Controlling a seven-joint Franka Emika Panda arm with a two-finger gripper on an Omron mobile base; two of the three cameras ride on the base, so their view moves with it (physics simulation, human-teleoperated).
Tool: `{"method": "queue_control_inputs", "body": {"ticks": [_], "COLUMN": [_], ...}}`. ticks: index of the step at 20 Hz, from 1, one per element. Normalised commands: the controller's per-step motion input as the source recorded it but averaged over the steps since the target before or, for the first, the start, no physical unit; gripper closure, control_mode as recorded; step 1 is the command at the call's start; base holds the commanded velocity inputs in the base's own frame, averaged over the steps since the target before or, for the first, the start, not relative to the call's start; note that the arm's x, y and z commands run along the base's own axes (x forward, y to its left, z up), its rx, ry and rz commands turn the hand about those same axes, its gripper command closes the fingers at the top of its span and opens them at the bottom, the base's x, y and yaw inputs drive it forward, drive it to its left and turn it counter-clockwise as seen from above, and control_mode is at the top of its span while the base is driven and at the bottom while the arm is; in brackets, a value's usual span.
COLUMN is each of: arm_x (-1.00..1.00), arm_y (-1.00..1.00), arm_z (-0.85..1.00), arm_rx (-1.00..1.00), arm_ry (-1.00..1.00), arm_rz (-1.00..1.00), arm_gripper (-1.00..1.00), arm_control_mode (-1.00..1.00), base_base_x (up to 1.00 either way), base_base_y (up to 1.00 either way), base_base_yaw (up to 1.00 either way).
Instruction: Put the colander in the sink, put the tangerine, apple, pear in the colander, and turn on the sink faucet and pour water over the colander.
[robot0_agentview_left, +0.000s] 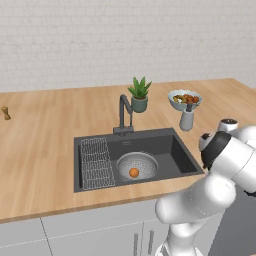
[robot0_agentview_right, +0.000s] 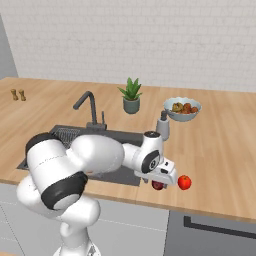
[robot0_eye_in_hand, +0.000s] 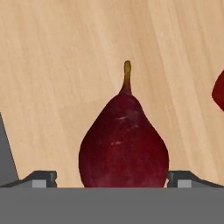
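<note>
Straddling the pear (robot0_eye_in_hand: 124, 144), open jaws near counter (robot0_agentview_right: 220, 150) edge.

The wooden counter (robot0_agentview_left: 45, 150) carries the sink (robot0_agentview_left: 172, 150), sunk into it near the front edge. Behind the sink stand the sink faucet (robot0_agentview_left: 124, 114) and a potted plant (robot0_agentview_left: 139, 95). To the right sit a pale bowl of mixed fruit (robot0_agentview_left: 184, 99) and a grey bottle (robot0_agentview_left: 186, 119) just before it. Near the front edge, right of the sink, lie a maroon pear (robot0_eye_in_hand: 124, 144) and a red apple (robot0_agentview_right: 184, 182). Two small shakers (robot0_agentview_right: 18, 94) stand far left.
</note>
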Motion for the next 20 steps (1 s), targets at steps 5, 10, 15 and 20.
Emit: {"method": "queue_control_inputs", "body": {"ticks": [5,10,15,20], "arm_x": [0.06,0.00,-0.02,-0.03], "arm_y": [-0.03,0.00,0.03,0.44], "arm_z": [-0.23,-0.21,-0.01,0.17], "arm_rx": [0.00,0.01,0.07,0.17], "arm_ry": [0.00,0.00,0.00,-0.01], "arm_rz": [0.04,0.05,0.08,0.12], "arm_gripper": [-1.00,1.00,1.00,1.00], "arm_control_mode": [-1.00,-1.00,-1.00,-1.00], "base_base_x": [0.00,0.00,0.00,0.00], "base_base_y": [0.00,0.00,0.00,0.00], "base_base_yaw": [0.00,0.00,0.00,0.00]}}
